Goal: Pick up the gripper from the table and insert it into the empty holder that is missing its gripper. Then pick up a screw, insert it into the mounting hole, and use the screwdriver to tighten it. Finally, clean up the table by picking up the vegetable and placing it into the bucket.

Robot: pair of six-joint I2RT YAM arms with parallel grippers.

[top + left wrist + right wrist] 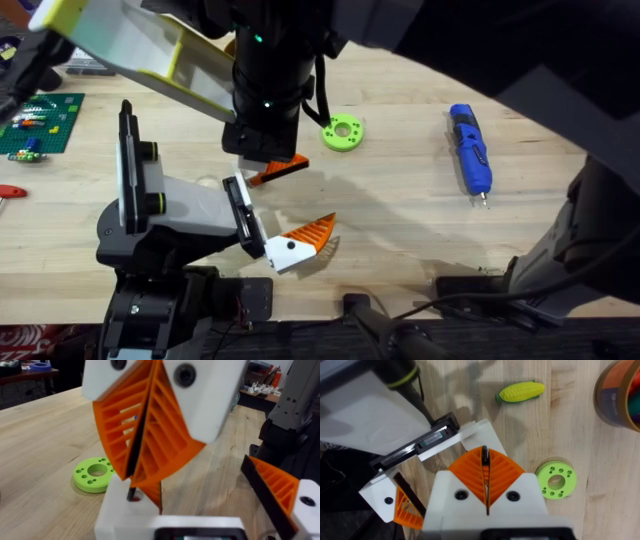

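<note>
A lime-green ring (pixel 342 132) with small holes lies flat, its central bore facing up. A green building-brick baseplate (pixel 40 123) carries small coloured bricks. One red item (pixel 10 190) — identity unclear — lies just beside that baseplate.

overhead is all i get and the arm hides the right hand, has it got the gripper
observer: no, the right hand is shut on a small black screw, pinched between the orange pads.
operator: ok, and i can't find the vegetable for later
observer: a toy corn lies on the table, apart from the bucket.
</note>
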